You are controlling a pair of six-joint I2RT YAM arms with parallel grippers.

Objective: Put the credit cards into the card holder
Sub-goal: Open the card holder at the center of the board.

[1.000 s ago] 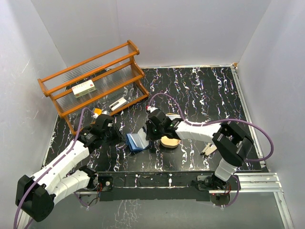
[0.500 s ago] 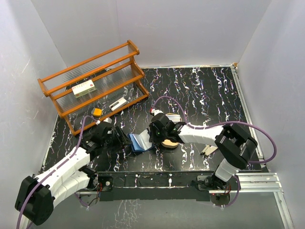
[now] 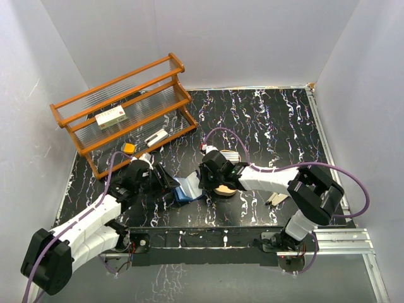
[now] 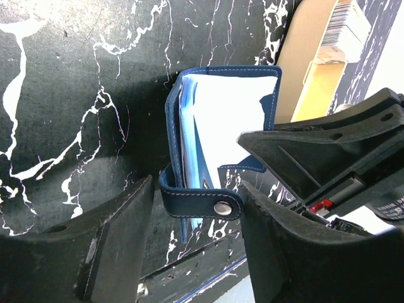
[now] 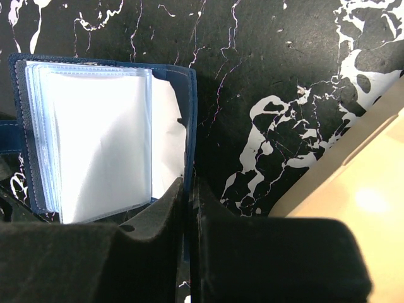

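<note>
Nearest, at 4 o'clock from the middle of the black marbled table (image 3: 278, 126), a few thin pale credit cards (image 3: 276, 197) lie flat beside the right arm. At about 6 o'clock the navy card holder (image 3: 188, 188) lies open, its clear sleeves fanned up. The left gripper (image 4: 196, 189) has its jaws apart, with the holder's snap strap (image 4: 202, 201) between the fingers. The right gripper (image 5: 188, 189) is pinched closed on the edge of the holder's cover. A tan oval tray (image 3: 223, 190) sits just at the holder's 3 o'clock. Far back at 10 o'clock, a wooden rack (image 3: 126, 104) carries a white box (image 3: 112, 117).
</note>
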